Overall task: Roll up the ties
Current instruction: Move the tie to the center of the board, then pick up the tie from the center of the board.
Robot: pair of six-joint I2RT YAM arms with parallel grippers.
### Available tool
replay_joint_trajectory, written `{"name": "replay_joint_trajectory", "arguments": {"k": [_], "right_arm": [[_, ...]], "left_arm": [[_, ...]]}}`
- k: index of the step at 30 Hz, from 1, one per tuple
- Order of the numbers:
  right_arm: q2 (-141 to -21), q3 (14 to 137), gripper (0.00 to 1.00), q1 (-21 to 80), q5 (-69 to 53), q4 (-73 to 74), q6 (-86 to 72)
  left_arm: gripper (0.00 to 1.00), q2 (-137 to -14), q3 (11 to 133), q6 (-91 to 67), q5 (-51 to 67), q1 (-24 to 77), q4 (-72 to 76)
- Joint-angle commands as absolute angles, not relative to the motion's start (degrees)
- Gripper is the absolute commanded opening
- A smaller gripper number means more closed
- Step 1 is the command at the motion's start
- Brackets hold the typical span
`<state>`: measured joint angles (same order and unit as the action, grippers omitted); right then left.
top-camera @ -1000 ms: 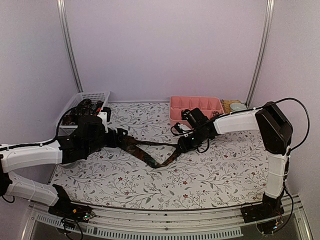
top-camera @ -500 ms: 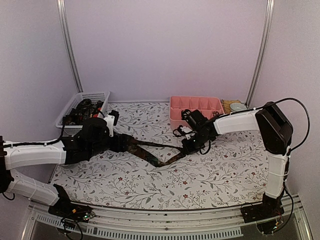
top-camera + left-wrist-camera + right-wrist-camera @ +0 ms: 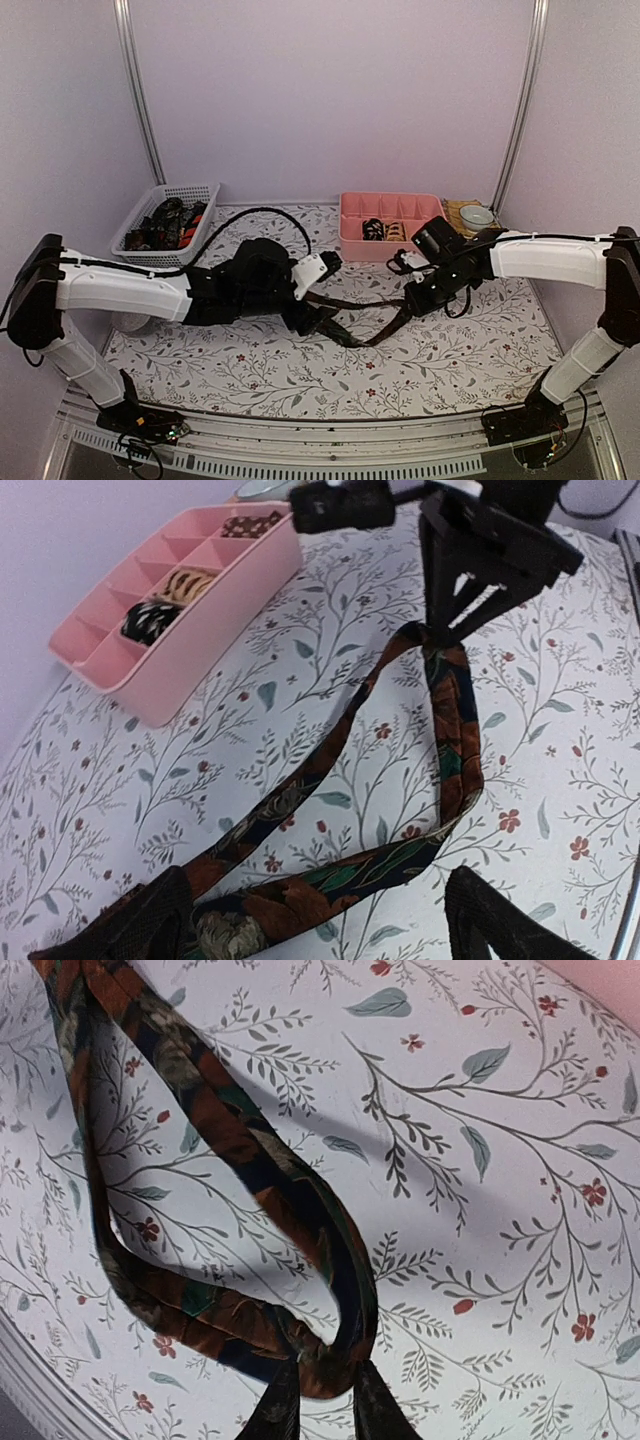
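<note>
Soft, even, slightly lilac light falls from above in my top view. The white floral-print tablecloth [image 3: 450, 350] shows no glare, the arms cast only faint shadows, and the pale metal upright posts [image 3: 137, 95] lean outward near the edges. In the left wrist view the dark brown leaf-patterned fabric necktie [image 3: 455, 740] is sharp, while the fingers [image 3: 150, 930] of the left gripper [image 3: 315, 885] are dark with little detail. In the right wrist view a broad grey shadow crosses the cloth.
</note>
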<state>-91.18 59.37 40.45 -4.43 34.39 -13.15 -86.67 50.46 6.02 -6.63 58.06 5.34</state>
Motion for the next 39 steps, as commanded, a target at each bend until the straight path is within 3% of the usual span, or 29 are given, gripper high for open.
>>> {"name": "replay_joint_trajectory", "arguments": {"k": [1, 6, 10, 19, 39], "right_arm": [[-80.4, 57.9, 0.28, 40.7, -3.1, 38.4, -14.7], [-75.3, 57.5, 0.58, 40.5, -0.9, 39.5, -15.2], [-71.6, 57.5, 0.69, 38.1, 0.0, 39.9, -15.3], [-61.8, 56.1, 0.72, 27.1, -3.2, 37.6, -16.5], [-59.1, 57.5, 0.72, 26.5, -4.8, 36.7, -16.9]], "left_arm": [[0.88, -94.5, 57.9, 15.1, -1.9, 62.3, 4.0], [0.87, -102.6, 65.5, 17.5, 0.9, 64.9, 1.8], [0.83, -107.7, 70.6, 17.6, 2.9, 66.1, -0.4], [0.75, -118.9, 79.0, 18.2, 1.7, 69.9, -7.6], [0.40, -128.8, 87.2, 19.8, -11.0, 70.9, -12.2]]}}
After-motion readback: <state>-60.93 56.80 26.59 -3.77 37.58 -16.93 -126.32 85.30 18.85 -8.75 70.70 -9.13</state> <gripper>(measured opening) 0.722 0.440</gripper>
